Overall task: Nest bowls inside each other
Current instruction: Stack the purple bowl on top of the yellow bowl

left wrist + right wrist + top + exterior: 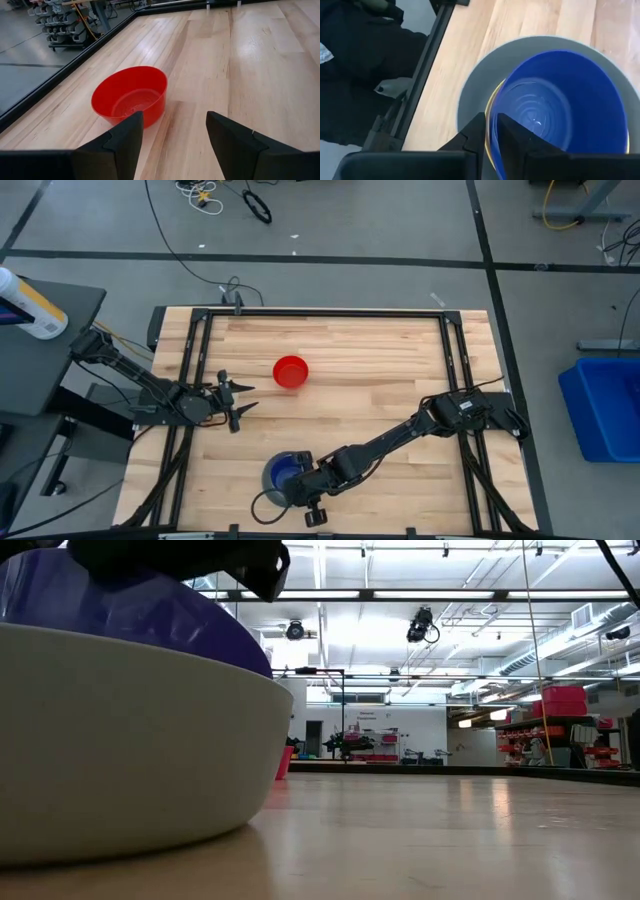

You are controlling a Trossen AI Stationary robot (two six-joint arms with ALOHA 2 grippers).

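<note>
A dark blue bowl (pixel 560 105) sits inside a pale grey bowl (pixel 475 90) near the table's front edge, and a yellow bowl's rim (pixel 489 107) shows as a sliver between them. In the low view the blue bowl (pixel 150 615) rises above the grey bowl's rim (pixel 140 650). My right gripper (pixel 491 122) is shut on the blue bowl's rim. A red bowl (pixel 290 372) stands alone on its base mid-table. My left gripper (pixel 175 117) waits open at the table's left, a little short of the red bowl (pixel 131 95). My right gripper pinches the dark blue bowl's rim (pixel 493 116) on the side toward the table's near edge, one finger (pixel 517 137) inside the bowl and one (pixel 475 137) outside it. The fingers slant down from above. Whether the yellow rim is also in the pinch, I cannot tell. The bowl rests in the stack.
The table's black frame rail (pixel 420 75) runs close beside the stack. Bare wood lies between the stack and the red bowl and across the table's right half (pixel 400 360).
</note>
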